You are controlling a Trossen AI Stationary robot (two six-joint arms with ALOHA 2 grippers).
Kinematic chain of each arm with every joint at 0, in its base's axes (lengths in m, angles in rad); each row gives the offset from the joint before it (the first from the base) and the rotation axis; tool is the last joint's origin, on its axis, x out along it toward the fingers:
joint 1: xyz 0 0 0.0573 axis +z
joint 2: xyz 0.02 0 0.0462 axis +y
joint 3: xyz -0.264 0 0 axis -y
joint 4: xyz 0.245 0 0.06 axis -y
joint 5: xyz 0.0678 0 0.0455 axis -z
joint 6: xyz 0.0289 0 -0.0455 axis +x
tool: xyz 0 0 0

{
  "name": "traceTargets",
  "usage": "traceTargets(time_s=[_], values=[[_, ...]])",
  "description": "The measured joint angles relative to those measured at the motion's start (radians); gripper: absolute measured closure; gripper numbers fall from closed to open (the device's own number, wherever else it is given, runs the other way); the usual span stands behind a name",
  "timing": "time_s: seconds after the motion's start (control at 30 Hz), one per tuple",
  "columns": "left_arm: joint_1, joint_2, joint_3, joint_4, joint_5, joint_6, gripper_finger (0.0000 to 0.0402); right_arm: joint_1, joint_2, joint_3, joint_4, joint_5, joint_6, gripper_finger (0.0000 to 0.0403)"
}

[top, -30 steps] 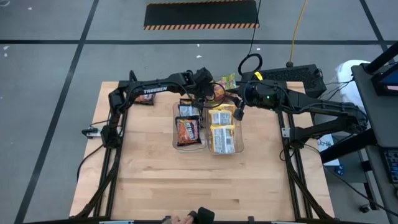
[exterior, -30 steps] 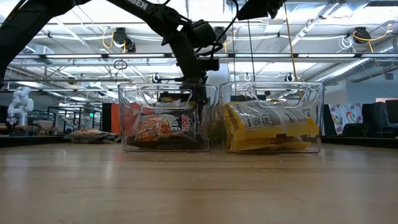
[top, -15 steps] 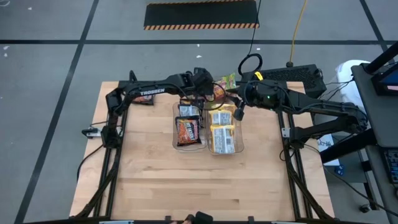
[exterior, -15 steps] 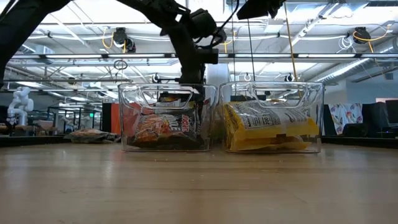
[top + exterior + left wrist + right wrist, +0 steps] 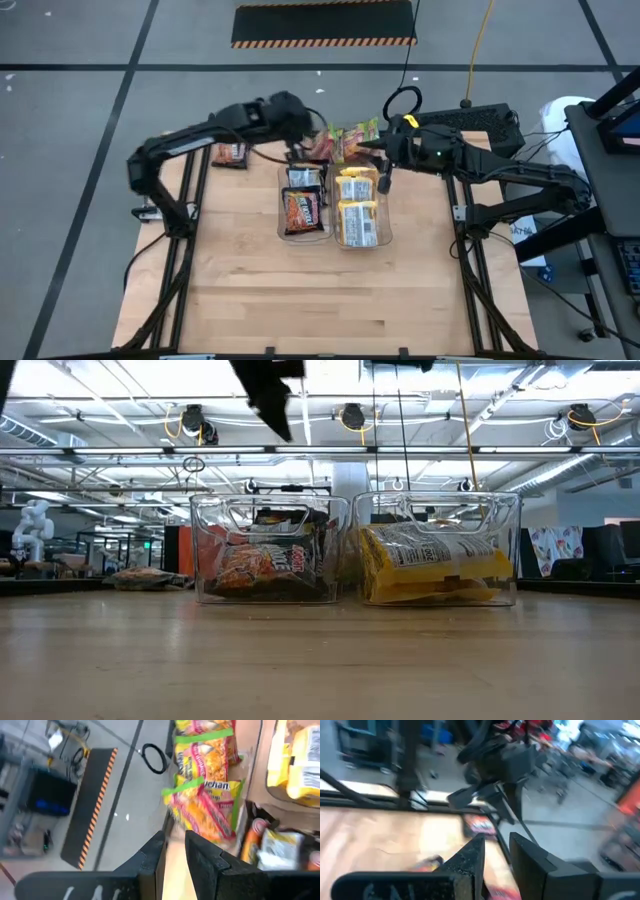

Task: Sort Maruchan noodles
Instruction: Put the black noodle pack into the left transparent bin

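Dark brown-orange Maruchan packets [image 5: 302,205] lie flat in the left clear bin [image 5: 205,550]. Yellow packets [image 5: 358,212] are stacked in the right clear bin [image 5: 510,550]. Pink-green packets [image 5: 348,140] [image 5: 205,785] lie on the table behind the bins, at its far edge. One dark packet [image 5: 230,155] lies alone at the far left. My left gripper [image 5: 303,128] [image 5: 174,845] hangs high over the far left, tilted down, its fingers narrowly open and holding nothing. My right gripper [image 5: 381,152] [image 5: 497,845] hovers behind the right bin, narrowly open and also holding nothing.
A keyboard [image 5: 465,120] and a coiled cable [image 5: 402,100] sit past the table's far right corner. Bare wood [image 5: 320,300] fills the table's near half. The arms' dark frames run along the table's left and right edges.
My left gripper has risen from the far end of the left bin, to the top of the low view. It has drawn back toward the table's far left and rolled at the wrist. The pink-green packets now show uncovered.
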Motion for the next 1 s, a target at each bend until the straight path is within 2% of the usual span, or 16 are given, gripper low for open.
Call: traceTargets(time_s=[0.27,0.43,0.53,0.73,1.0], values=[[-0.001,-0.244,0.0,-0.203,0.028,-0.256,0.0321,0.0,0.027,0.0,0.211,-0.152,-0.063,0.0316],[-0.001,-0.38,0.0,-0.31,0.037,-0.388,0.0321,0.001,0.094,0.008,0.386,-0.242,-0.103,0.0317],[-0.001,-0.45,0.0,-0.383,0.042,-0.455,0.0321,-0.001,0.163,0.061,0.424,-0.25,-0.108,0.0323],[-0.001,-0.565,0.0,-0.51,0.044,-0.561,0.0321,-0.006,0.362,0.293,0.428,-0.251,-0.145,0.034],[-0.001,-0.67,0.0,-0.684,0.046,-0.573,0.0321,-0.009,0.695,0.742,0.424,-0.279,-0.136,0.0341]])
